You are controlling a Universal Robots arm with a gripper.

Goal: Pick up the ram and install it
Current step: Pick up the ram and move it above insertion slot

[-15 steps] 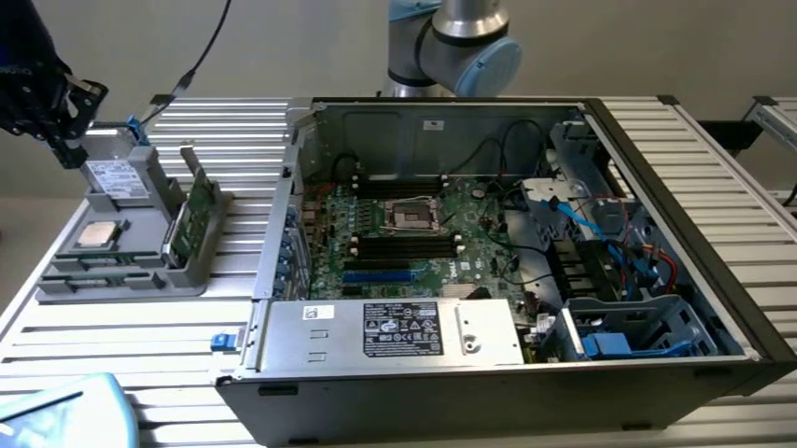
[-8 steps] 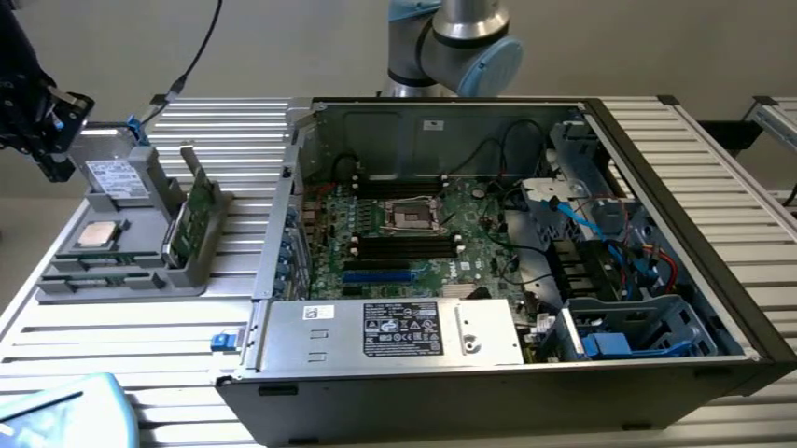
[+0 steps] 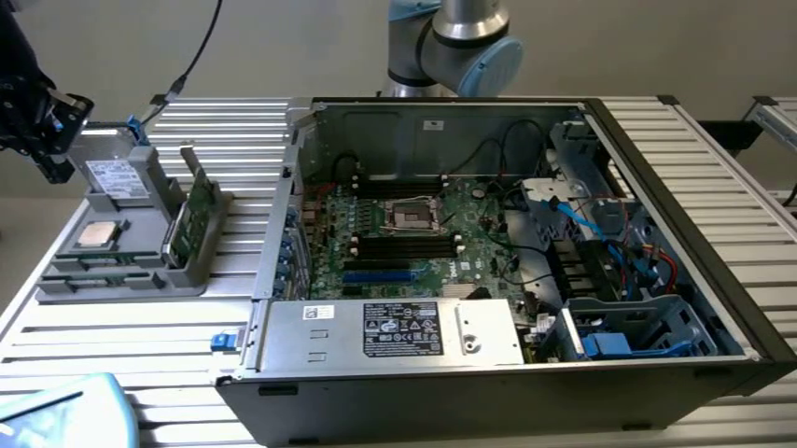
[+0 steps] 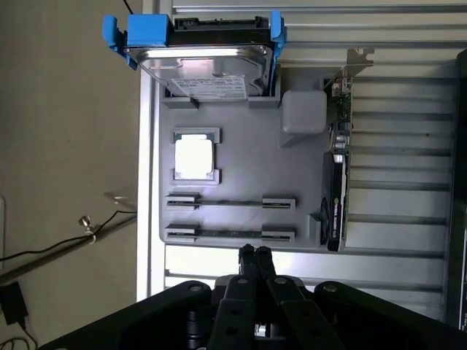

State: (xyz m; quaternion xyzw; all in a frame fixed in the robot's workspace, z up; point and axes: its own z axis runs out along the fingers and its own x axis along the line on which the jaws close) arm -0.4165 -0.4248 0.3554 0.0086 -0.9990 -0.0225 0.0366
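Silver & lt-blue arm (image 3: 439,37), blk gripper (image 4: 254,252)

Exterior high oblique; wrist overhead, sharing tray (image 3: 125,278) (image 4: 241,168)

Ribbed aluminium table (image 3: 149,336) here, its slats running side to side. Toward the exterior view's left, a grey parts tray (image 3: 62,285) sits flat on it. Just beside the tray, across a thin strip of bare slats, an open computer case (image 3: 498,401) lies on its side, covering most of the surface.
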